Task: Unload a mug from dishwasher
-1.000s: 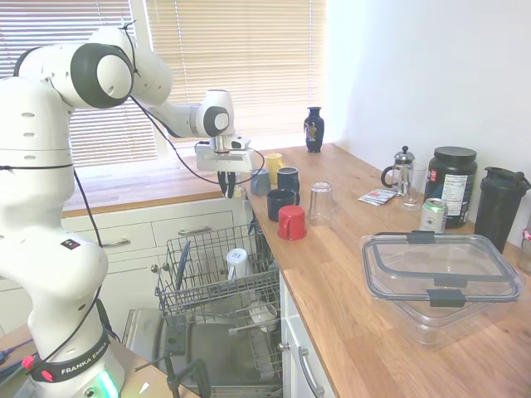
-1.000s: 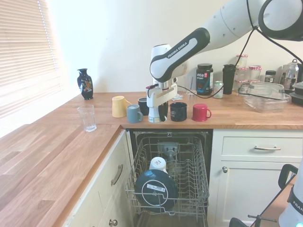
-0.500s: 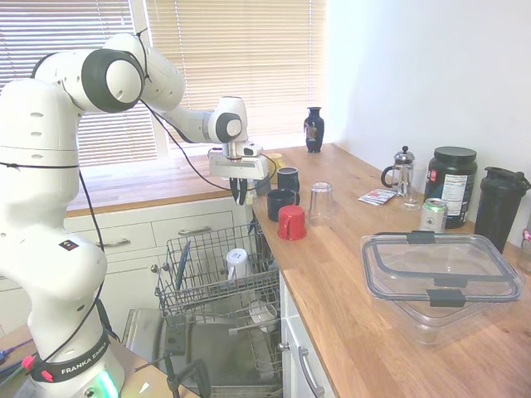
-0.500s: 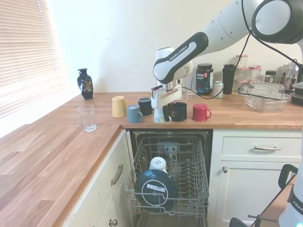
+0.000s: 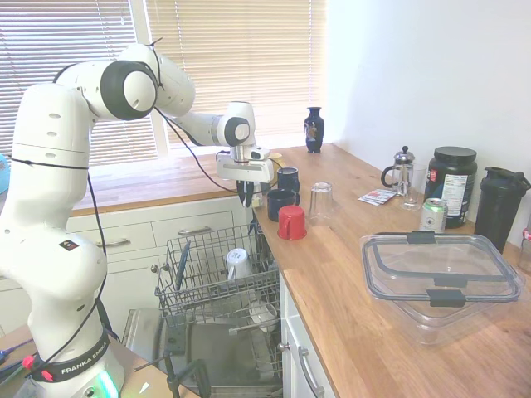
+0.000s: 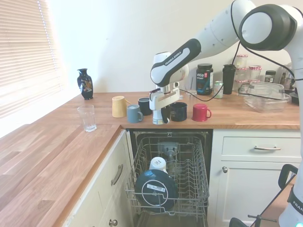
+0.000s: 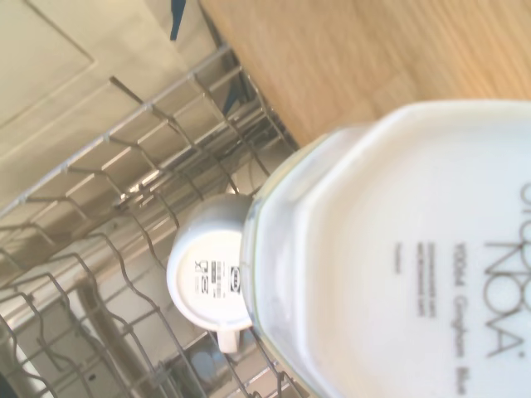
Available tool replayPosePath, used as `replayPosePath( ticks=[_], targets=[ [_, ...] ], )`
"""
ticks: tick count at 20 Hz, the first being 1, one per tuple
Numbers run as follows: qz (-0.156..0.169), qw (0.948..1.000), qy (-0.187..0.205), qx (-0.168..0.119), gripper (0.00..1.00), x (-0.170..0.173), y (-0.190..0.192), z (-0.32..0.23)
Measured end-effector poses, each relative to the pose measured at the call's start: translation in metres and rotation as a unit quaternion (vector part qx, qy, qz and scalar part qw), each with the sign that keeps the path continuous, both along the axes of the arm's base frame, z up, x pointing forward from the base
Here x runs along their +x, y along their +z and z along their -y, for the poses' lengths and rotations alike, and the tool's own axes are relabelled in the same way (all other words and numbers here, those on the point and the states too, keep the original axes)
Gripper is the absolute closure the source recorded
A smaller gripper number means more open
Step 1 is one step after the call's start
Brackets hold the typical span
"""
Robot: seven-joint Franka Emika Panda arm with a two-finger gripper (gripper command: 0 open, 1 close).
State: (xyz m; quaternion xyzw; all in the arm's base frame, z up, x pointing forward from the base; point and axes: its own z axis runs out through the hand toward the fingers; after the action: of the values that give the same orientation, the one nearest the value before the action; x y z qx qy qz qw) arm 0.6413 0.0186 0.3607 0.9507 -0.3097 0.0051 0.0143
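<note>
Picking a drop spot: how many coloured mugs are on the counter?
5, in a loose row above the dishwasher: yellow mug, grey-blue mug, navy mug behind it, second navy mug, red mug. The hand, holding a tall white mug, may hide another.

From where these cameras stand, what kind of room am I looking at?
Most likely a home kitchen: an open dishwasher under a wooden worktop, mugs lined up on it, and a coffee press by the wall.

Opposite exterior views share the dishwasher; wrist looks down.
</note>
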Motion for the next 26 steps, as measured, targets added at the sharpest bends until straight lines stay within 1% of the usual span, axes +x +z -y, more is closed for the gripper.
replayPosePath(
  ticks=[9,14,19,20,26],
  targets=[
    [-0.01,0.9997,-0.021,0.007,1.0,0.017,-0.014,0.011],
    [-0.013,0.9992,-0.036,0.014,1.0,0.029,-0.014,0.02],
    [-0.016,0.9989,-0.043,0.013,1.0,0.039,-0.013,0.028],
    [-0.019,0.9988,-0.044,0.013,0.0,0.04,-0.012,0.03],
    [-0.028,0.9982,-0.051,0.013,0.0,0.047,-0.011,0.029]
  ],
)
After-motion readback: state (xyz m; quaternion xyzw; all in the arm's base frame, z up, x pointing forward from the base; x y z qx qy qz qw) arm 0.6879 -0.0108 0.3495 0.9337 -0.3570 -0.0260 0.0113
